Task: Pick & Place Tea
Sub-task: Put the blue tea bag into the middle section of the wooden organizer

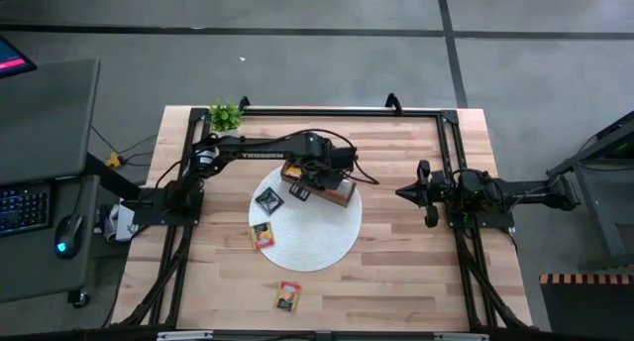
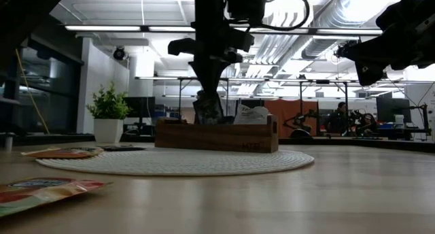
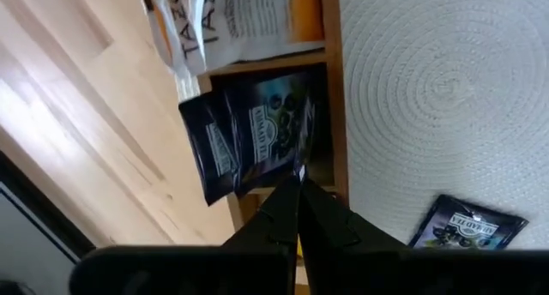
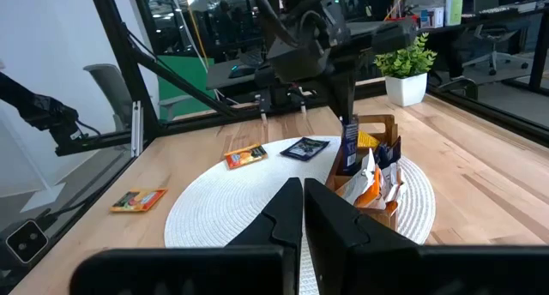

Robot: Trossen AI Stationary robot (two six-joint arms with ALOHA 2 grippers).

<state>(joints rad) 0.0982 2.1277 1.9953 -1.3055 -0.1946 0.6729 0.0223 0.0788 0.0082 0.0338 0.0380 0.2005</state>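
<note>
High view: we see the left arm reaching across the round mat [image 1: 307, 244] so that its gripper [image 1: 300, 182] hangs over the middle of the wooden box [image 1: 342, 192]. We judge this to be the placing step, with the gripper set directly above a compartment so the sachet can drop in upright.

In the left wrist view the left fingers [image 3: 283, 213] are pinched together on the edge of a dark sachet [image 3: 257, 136], which hangs down into the box beside another dark one. White and orange sachets [image 3: 232, 21] fill the next compartment.

Three sachets are not yet boxed: a dark one [image 1: 269, 198] and an orange one [image 1: 263, 235] on the mat, and another orange one [image 1: 287, 296] on the bare table [image 1: 416, 282].

The right gripper [image 1: 408, 193] waits over the table's right side, well apart from the box. Its fingers [image 4: 287, 213] are closed on nothing.
</note>
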